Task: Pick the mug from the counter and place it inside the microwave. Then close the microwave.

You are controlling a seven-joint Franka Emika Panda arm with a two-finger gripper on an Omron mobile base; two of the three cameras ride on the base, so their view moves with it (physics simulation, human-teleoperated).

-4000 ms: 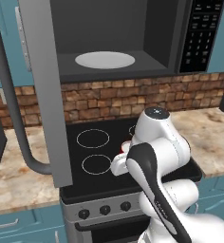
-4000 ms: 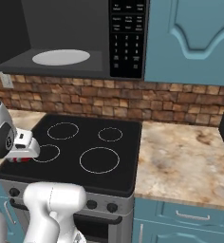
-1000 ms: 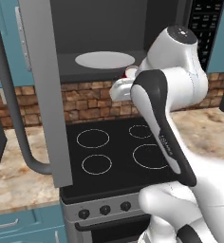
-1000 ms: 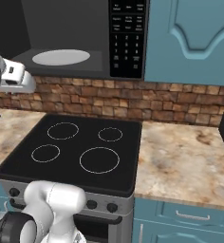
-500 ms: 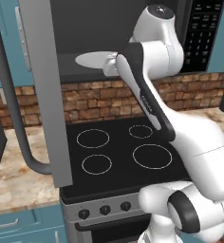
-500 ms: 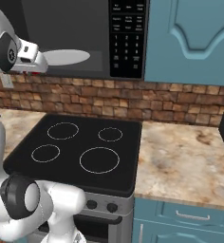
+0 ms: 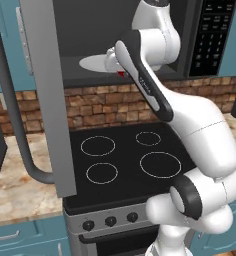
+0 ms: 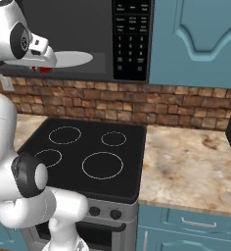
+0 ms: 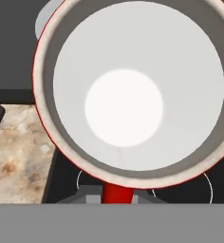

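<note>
**Mug Held at the Microwave's Mouth**

Seen from the left base view: microwave door [image 7: 42, 95] swung wide open at the far left of the microwave [image 7: 140, 40], long grey handle hanging down over the counter [image 7: 20, 185]. Right of the door, white turntable [image 7: 97, 62] inside the dark cavity. Raised at the cavity's front edge, in front of the turntable's right half, the gripper [image 7: 121, 71], closed on the red mug [image 7: 121, 74]. Looked at along the hand, mug's white inside [image 9: 128, 90] facing the camera. Right of the cavity, black keypad panel [image 7: 212, 35]. Below the microwave, black stovetop [image 7: 130, 160].
</note>
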